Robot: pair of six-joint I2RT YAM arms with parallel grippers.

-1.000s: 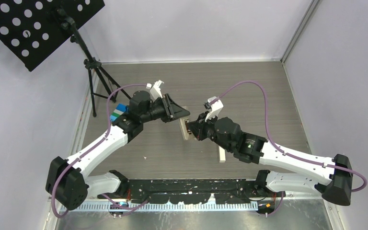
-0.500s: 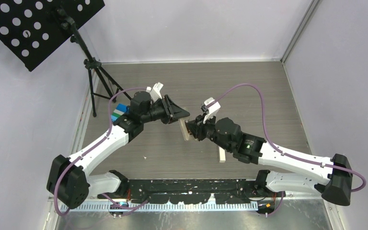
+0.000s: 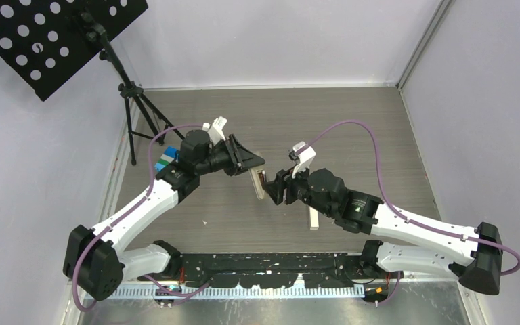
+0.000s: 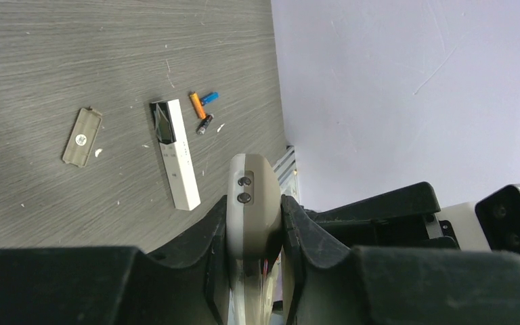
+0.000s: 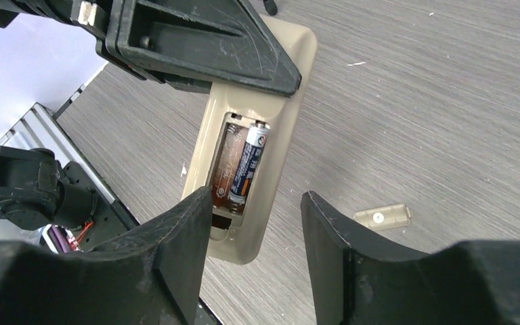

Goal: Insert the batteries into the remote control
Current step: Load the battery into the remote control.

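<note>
My left gripper (image 3: 250,161) is shut on a beige remote control (image 3: 260,183) and holds it above the table; in the left wrist view its end (image 4: 252,196) sits tight between the fingers. The back compartment faces my right gripper (image 5: 257,223), which stands open just off the remote's lower end (image 5: 288,128), with nothing in it. A dark battery (image 5: 248,164) lies in the compartment, beside a brown printed cylinder surface. On the table lie an orange battery (image 4: 197,105), a blue one (image 4: 210,97) and a dark one (image 4: 204,124).
A white open-ended box and a beige battery cover (image 4: 82,136) lie on the table below; the cover (image 5: 382,217) also shows past my right fingers. Coloured blocks (image 3: 168,157) sit behind the left arm. A tripod stand (image 3: 132,95) occupies the back left.
My right gripper has opened and drawn back a little from the remote, leaving the dark battery in the compartment. The left gripper still holds the remote, shifted slightly.
</note>
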